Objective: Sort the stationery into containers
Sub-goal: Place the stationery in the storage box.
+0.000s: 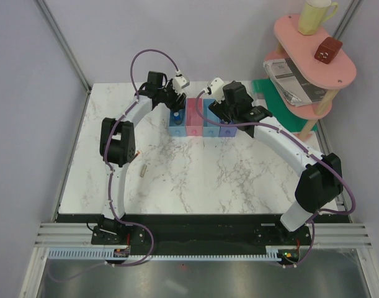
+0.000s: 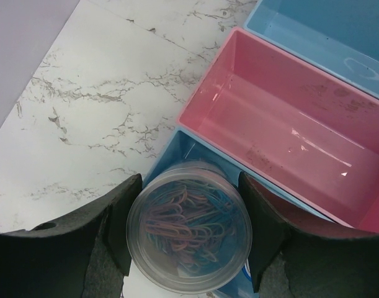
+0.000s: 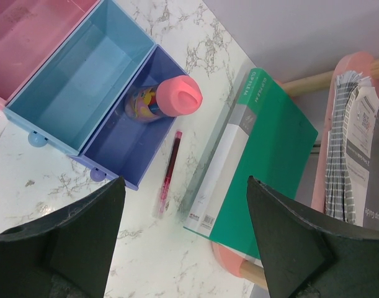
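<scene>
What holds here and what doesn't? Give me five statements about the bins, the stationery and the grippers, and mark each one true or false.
1. The pink bin is empty. True.
2. The red pen lies inside the purple-blue bin. False: it lies on the table beside that bin.
3. The left gripper holds a clear jar of paper clips at the blue bin. True.
4. The right gripper grips the pink-capped tube. False: its jaws are open with nothing between them, and the tube stands in the purple-blue bin.
5. The yellow mug stands on the pink shelf. True.
</scene>
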Controlling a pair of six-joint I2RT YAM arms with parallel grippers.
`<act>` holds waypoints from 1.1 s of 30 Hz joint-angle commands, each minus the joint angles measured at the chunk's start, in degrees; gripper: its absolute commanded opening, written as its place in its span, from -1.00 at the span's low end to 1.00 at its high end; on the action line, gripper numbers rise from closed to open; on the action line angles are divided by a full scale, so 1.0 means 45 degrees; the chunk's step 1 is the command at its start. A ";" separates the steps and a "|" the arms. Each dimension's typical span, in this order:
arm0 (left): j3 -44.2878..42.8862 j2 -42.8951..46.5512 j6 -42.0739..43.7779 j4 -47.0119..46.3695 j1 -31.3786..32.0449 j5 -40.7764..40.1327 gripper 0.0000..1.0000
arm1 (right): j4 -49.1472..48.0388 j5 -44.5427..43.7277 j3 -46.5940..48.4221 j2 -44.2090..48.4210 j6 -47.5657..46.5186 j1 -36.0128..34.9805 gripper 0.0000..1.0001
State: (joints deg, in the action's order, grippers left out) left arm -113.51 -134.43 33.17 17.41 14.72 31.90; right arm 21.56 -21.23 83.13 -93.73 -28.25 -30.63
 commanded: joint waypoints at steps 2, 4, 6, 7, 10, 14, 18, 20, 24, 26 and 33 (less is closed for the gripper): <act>-0.0556 -0.0146 0.0364 -0.0099 0.0147 -0.0136 -0.18 | -0.0065 0.0051 0.0666 -0.0127 0.0086 0.0030 0.74; -0.0537 -0.0165 0.0403 -0.0099 0.0166 -0.0155 -0.17 | -0.0065 0.0051 0.0686 -0.0166 0.0067 0.0010 0.73; -0.0517 -0.0185 0.0442 -0.0099 0.0186 -0.0194 -0.16 | -0.0065 0.0051 0.0725 -0.0205 0.0067 0.0010 0.74; -0.0498 -0.0185 0.0423 -0.0099 0.0186 -0.0175 -0.15 | -0.0065 0.0051 0.0745 -0.0205 0.0067 0.0010 0.73; -0.0497 -0.0205 0.0423 -0.0118 0.0186 -0.0175 -0.04 | -0.0046 0.0070 0.0764 -0.0244 0.0067 0.0010 0.73; -0.0497 -0.0205 0.0364 -0.0138 0.0205 -0.0155 0.10 | -0.0065 0.0109 0.0803 -0.0284 0.0086 0.0011 0.74; -0.0478 -0.0204 0.0383 -0.0158 0.0205 -0.0116 0.21 | -0.0045 0.0109 0.0842 -0.0303 0.0086 0.0030 0.74; -0.0420 -0.0185 0.0460 -0.0158 0.0205 -0.0116 0.21 | -0.0045 0.0109 0.0842 -0.0303 0.0086 0.0011 0.74; -0.0107 -0.0029 0.0967 -0.0177 0.0205 0.0020 0.18 | -0.0007 0.0090 0.0823 -0.0303 0.0106 0.0011 0.74; 0.0223 0.0147 0.1551 -0.0158 0.0225 0.0079 0.17 | -0.0026 0.0109 0.0823 -0.0303 0.0067 0.0030 0.74; 0.0674 0.0381 0.3058 0.0115 0.0244 0.0079 0.20 | 0.0013 0.0109 0.0842 -0.0303 0.0165 0.0030 0.74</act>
State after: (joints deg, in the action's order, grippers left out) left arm -112.03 -134.30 40.60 16.58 15.25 30.76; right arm 21.85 -20.84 84.51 -94.80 -28.25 -30.63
